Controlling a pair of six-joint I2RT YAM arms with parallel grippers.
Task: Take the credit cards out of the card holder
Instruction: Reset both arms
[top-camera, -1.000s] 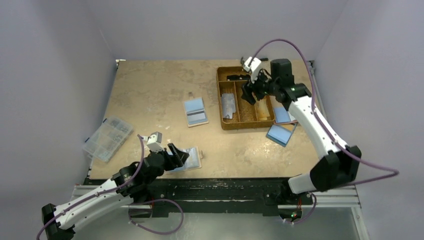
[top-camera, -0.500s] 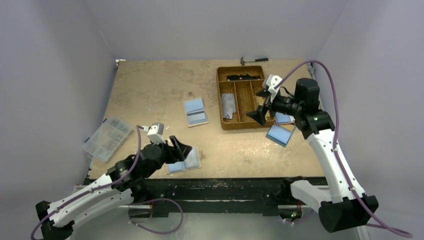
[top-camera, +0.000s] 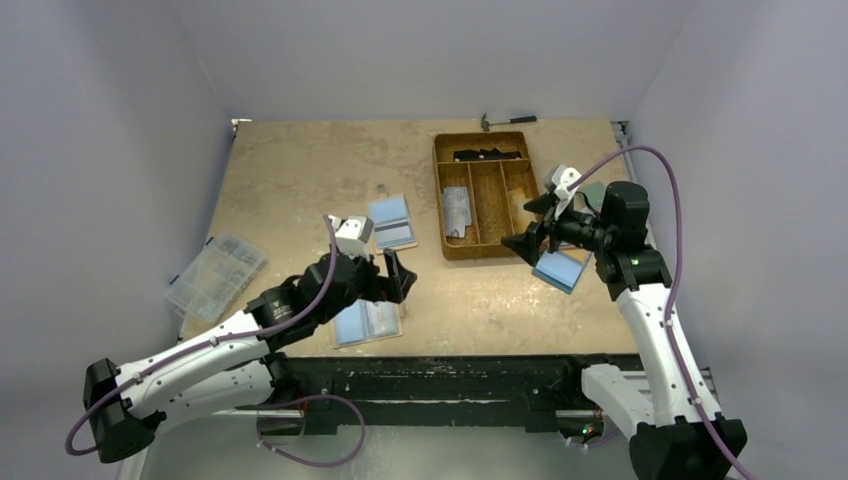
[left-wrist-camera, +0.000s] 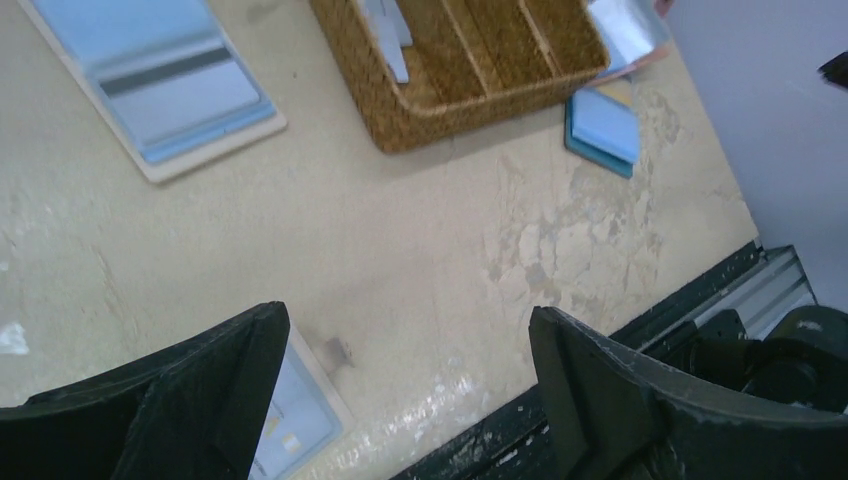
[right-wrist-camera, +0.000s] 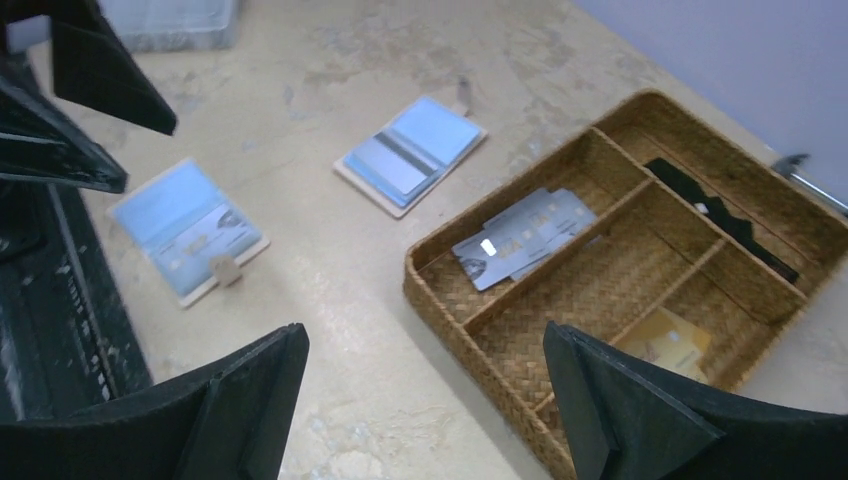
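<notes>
Two tan card holders lie open on the table. One (top-camera: 367, 322) is near the front edge, showing light blue faces; it also shows in the right wrist view (right-wrist-camera: 188, 230) and the left wrist view (left-wrist-camera: 295, 420). The other (top-camera: 391, 222) lies mid-table with a blue face and a greyish striped card (right-wrist-camera: 385, 165). My left gripper (top-camera: 395, 275) is open and empty, hovering between the two holders. My right gripper (top-camera: 530, 225) is open and empty, by the right front corner of the brown tray (top-camera: 447, 180). Several grey credit cards (right-wrist-camera: 520, 235) lie in the tray.
The tray also holds a yellow card (right-wrist-camera: 665, 340) and black items (right-wrist-camera: 720, 215). An open blue holder (top-camera: 560, 268) lies right of the tray, under my right arm. A clear organiser box (top-camera: 215, 277) sits at the left edge. A hammer (top-camera: 508, 121) lies at the back.
My left gripper rose from the near card holder and moved up-table towards the middle. My right gripper drew back from over the tray to its right front corner.
</notes>
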